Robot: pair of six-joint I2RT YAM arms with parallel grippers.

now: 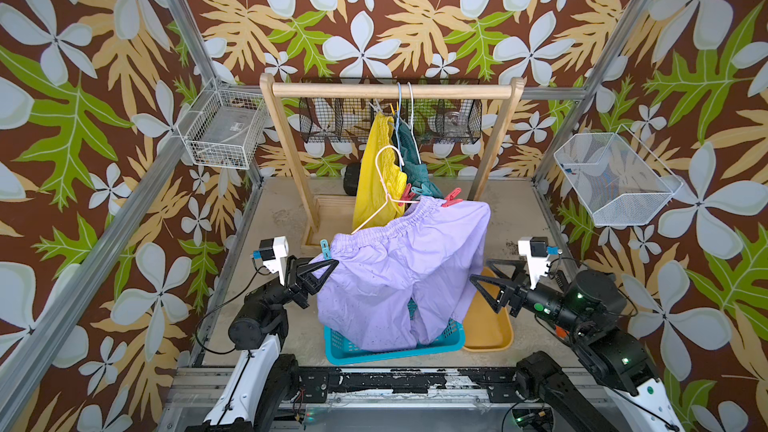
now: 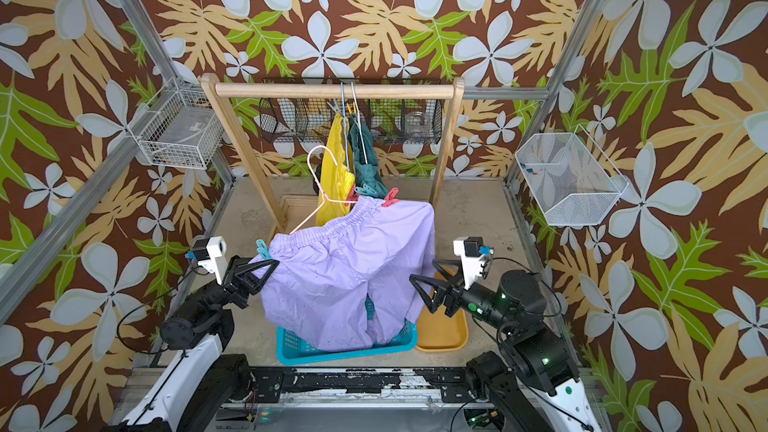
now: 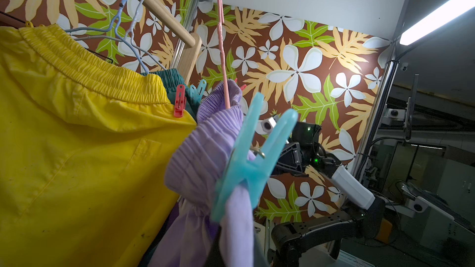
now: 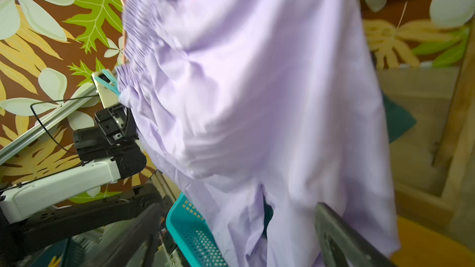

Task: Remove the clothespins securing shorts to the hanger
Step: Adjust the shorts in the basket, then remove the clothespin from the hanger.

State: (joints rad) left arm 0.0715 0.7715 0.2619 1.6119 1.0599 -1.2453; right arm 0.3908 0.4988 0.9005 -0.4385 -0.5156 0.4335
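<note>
one teal basket (image 1: pixel 345 349), lilac shorts (image 1: pixel 399 268) above

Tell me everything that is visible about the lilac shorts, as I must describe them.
The lilac shorts are soft, thin-looking fabric with a gathered elastic waist and two legs. A light blue clothespin at one end and a red-pink clothespin at the other pin the waist to a tilted pink hanger. The left gripper is shut on the fabric just below the light blue clothespin. The legs hang into a teal basket. The open right gripper is beside them, seemingly not touching.
</note>
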